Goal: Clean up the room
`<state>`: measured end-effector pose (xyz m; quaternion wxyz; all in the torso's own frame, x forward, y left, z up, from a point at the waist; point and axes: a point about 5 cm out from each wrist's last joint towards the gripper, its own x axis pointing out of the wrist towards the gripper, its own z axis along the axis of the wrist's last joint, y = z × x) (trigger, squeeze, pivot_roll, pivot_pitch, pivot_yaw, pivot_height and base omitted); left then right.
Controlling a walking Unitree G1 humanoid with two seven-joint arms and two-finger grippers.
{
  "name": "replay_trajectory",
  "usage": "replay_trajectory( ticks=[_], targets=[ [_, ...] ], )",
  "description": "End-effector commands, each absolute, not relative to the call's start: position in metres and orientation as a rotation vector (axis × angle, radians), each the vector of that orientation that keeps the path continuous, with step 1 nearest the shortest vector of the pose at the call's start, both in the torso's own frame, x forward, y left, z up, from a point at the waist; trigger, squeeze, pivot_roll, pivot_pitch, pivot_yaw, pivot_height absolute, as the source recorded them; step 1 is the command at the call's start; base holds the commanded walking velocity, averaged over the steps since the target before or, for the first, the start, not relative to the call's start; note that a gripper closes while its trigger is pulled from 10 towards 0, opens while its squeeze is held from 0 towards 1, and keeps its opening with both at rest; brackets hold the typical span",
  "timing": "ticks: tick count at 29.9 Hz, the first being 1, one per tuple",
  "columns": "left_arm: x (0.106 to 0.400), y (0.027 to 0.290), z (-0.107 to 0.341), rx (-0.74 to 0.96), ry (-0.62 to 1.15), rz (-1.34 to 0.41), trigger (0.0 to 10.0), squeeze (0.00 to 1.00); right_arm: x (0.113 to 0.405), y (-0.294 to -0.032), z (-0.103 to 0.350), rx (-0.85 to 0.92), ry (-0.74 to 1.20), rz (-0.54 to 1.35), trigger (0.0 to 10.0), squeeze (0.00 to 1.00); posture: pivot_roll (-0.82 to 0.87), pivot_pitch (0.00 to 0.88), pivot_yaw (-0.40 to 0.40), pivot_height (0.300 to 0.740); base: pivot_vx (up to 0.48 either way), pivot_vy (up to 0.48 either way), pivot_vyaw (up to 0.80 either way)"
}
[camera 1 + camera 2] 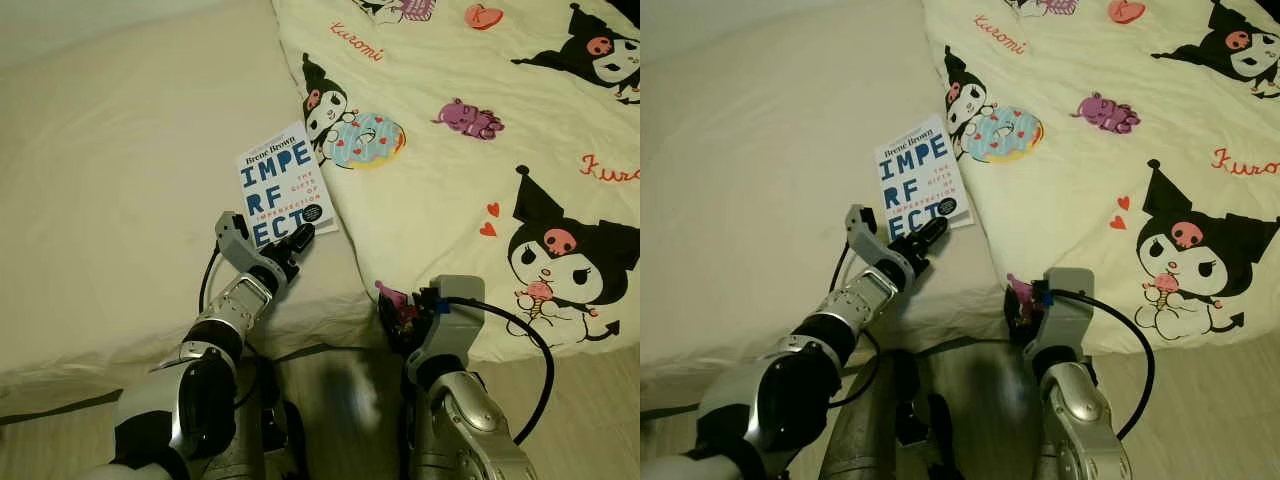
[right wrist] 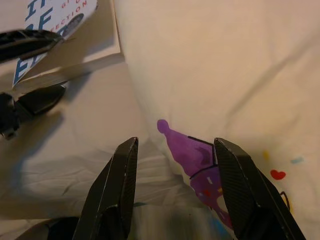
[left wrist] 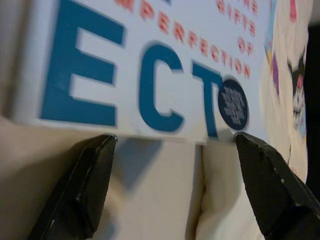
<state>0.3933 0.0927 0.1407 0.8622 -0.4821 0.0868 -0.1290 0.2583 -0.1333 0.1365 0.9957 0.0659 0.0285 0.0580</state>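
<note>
I am bent over the bed [image 1: 110,200], and the thing I mean to tidy is the white paperback book with big blue lettering [image 1: 285,185]. It lies flat on the plain cream sheet, close to the bed's near edge, its right side tucked just against the fold of the cream cartoon-print duvet [image 1: 470,190] that covers the right half of the bed.

My left fingers [image 1: 272,238] are the ones at work. They are spread, one black finger above the book's cover by the dark round sticker, the other [image 3: 85,190] lower, in front of the near short edge. They have not closed on anything. In the left wrist view the book's bottom edge runs straight across the gap between them, slightly lifted off the sheet with a shadow beneath.

That is what the next move turns on, as I judge it: the book lies directly ahead of my left fingers, its long axis running away from me towards the head of the bed and tilted a little to the left, so I am meeting it end-on.

My right fingers [image 2: 175,195] are also spread and hold nothing, hovering at the bed's near edge over a purple figure printed on the duvet, well to the right of the book. The left arm is plainly the nearer.
</note>
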Motion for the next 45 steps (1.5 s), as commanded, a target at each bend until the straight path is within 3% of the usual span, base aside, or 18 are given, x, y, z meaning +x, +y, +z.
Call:
replay_trajectory(
  ticks=[1, 9, 19, 33, 45],
  targets=[
    [0.389, 0.103, 0.125, -1.062, 0.213, -0.164, 10.0, 0.0, 0.252, -0.131, 0.132, 0.148, 0.08, 0.113, 10.0, 0.0, -0.18, 0.517, 0.224, 0.591, 0.0, 0.0, 0.0],
    [0.389, 0.11, 0.122, -1.138, 0.186, -0.093, 10.0, 0.0, 0.25, -0.128, 0.131, 0.153, 0.086, 0.109, 10.0, 0.0, -0.2, 0.525, 0.218, 0.591, 0.0, 0.0, 0.0],
    [0.375, 0.088, 0.103, -1.083, 0.23, -0.199, 10.0, 0.0, 0.243, -0.131, 0.138, 0.129, 0.078, 0.101, 10.0, 0.0, -0.28, 0.569, 0.197, 0.591, 0.0, 0.0, 0.0],
    [0.381, 0.084, 0.12, -1.314, 0.096, -0.199, 10.0, 0.0, 0.239, -0.126, 0.144, 0.137, 0.066, 0.1, 10.0, 0.0, -0.32, 0.565, 0.176, 0.591, 0.0, 0.0, 0.0],
    [0.381, 0.076, 0.127, -1.376, 0.038, -0.256, 10.0, 0.0, 0.234, -0.125, 0.148, 0.131, 0.057, 0.103, 10.0, 0.0, -0.36, 0.571, 0.16, 0.591, 0.0, 0.0, 0.0]
  ],
)
